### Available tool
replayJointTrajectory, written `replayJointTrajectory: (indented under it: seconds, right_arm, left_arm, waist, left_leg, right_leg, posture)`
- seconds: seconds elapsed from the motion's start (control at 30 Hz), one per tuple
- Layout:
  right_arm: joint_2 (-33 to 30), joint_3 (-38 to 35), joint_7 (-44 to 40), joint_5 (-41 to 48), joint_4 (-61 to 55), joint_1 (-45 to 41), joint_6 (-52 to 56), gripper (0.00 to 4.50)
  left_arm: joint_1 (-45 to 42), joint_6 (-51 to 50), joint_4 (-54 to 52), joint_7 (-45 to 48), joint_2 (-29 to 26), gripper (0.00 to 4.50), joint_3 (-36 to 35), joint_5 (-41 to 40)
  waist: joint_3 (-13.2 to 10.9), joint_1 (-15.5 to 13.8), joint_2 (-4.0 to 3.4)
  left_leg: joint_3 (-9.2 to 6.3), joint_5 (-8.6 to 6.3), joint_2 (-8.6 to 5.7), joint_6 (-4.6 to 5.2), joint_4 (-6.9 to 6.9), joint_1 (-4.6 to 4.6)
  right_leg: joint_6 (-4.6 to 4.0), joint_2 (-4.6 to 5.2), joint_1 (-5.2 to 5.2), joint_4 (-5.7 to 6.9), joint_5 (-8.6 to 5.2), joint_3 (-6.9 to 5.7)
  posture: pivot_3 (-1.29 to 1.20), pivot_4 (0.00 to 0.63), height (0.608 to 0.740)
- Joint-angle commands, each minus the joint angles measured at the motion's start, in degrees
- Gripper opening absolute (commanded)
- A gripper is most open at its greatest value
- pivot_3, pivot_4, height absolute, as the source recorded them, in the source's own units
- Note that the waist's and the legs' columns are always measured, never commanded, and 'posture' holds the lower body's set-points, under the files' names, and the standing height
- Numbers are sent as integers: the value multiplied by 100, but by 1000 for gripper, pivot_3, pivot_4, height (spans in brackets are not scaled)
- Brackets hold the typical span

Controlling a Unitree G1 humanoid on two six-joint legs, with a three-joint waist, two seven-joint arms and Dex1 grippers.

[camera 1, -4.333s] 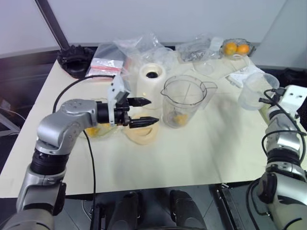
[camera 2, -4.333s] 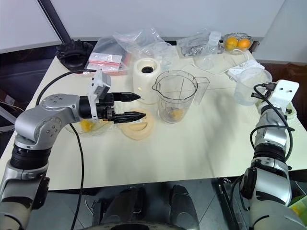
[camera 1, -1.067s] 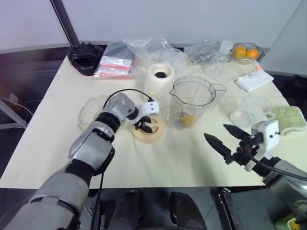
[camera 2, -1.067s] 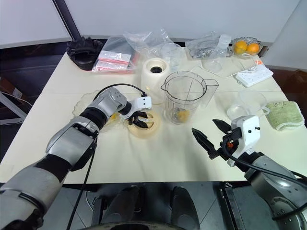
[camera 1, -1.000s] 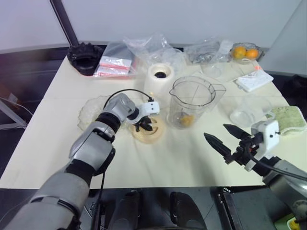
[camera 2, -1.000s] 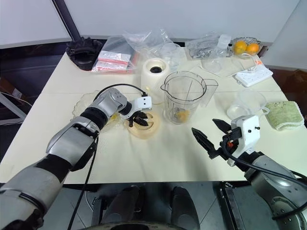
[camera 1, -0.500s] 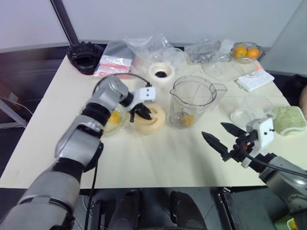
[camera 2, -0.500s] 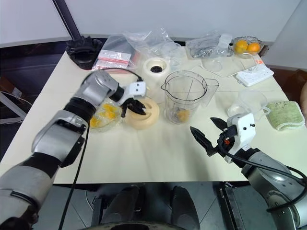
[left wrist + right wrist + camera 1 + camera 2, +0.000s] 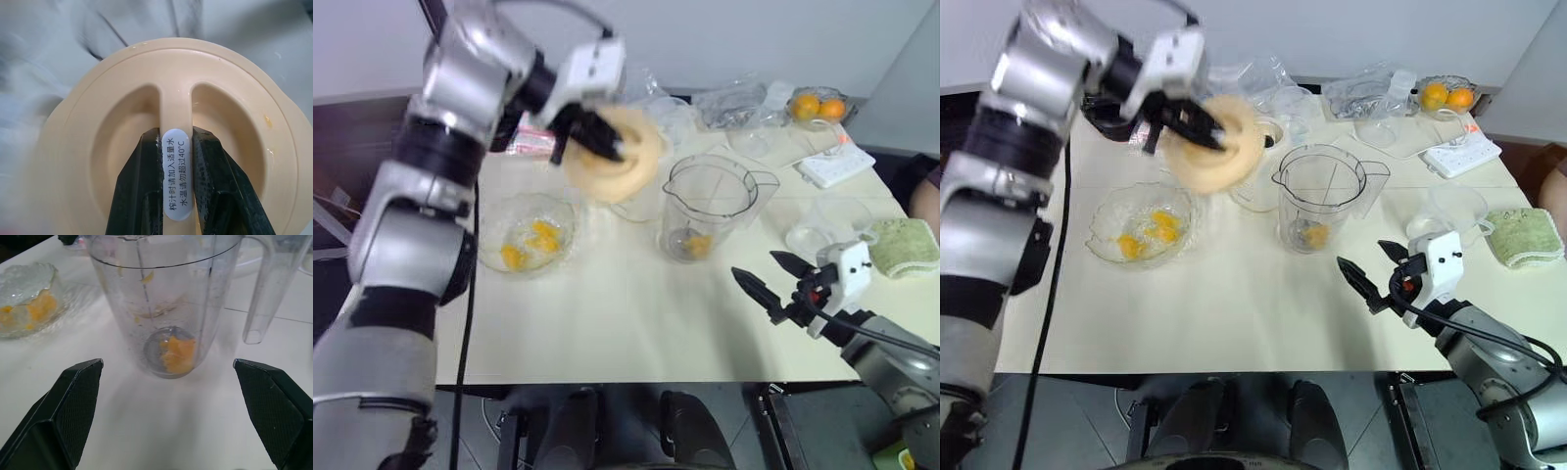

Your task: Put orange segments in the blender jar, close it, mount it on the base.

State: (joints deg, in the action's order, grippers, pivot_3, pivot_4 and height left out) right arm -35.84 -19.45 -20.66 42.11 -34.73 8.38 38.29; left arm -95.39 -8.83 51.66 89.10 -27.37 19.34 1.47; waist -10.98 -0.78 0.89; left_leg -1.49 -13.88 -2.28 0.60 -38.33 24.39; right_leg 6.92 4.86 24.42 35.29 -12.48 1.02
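My left gripper (image 9: 595, 139) is shut on the handle rib of a flat round pale orange lid (image 9: 625, 162), held tilted in the air above the table's back left. In the left wrist view the black fingers (image 9: 139, 191) pinch the rib with its white sticker. The blender jar (image 9: 707, 208) stands upright and uncovered mid-table, with orange segments (image 9: 694, 245) at its bottom. More orange segments (image 9: 539, 240) lie in a glass bowl (image 9: 493, 257). The cream-white base (image 9: 1255, 193) is partly hidden behind the lid. My right gripper (image 9: 756, 267) is open, low, in front of and to the right of the jar.
Whole oranges (image 9: 817, 106) sit in a dish at the back right, beside crumpled plastic bags (image 9: 729, 98). A white power strip (image 9: 832, 164), a small clear cup (image 9: 822, 227) and a green cloth (image 9: 903, 245) lie along the right side.
My left gripper has lifted the lid off the table and carried it high, up and back. The right gripper has opened and moved across the table towards the jar.
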Motion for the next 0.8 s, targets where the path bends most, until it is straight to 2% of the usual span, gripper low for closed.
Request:
replayJointTrajectory:
  seconds: [0.03,0.2,0.4,0.8]
  right_arm:
    - [143,-36,108,-144,140,-309,-186,4500]
    - [337,75,383,-675,374,-700,-425,4500]
    - [657,130,672,-1053,205,-655,-549,4500]
    - [1341,256,1150,-1435,-373,-186,-648,4500]
  left_arm:
    - [-763,161,1242,-628,561,247,-330,42]
    - [-1042,331,2268,-1414,1412,247,-297,475]
    - [-1130,-38,2610,-2126,2049,247,-455,739]
    - [-1049,-40,2681,-2131,2609,247,-611,1060]
  waist:
    - [2,7,-2]
    - [2,24,-4]
    - [0,21,-3]
    - [0,22,-4]
  left_leg:
    - [3,-4,0,6,0,-2]
    - [3,-5,2,8,1,-7]
    - [2,-7,6,11,9,2]
    - [4,-7,5,12,8,0]
  right_leg:
    - [5,1,0,2,-1,4]
    - [13,-1,2,13,0,4]
    - [14,-9,20,18,1,6]
    - [15,-8,18,18,2,9]
  posture:
    - [0,150,740]
    - [0,150,740]
    - [0,150,740]
    - [0,150,740]
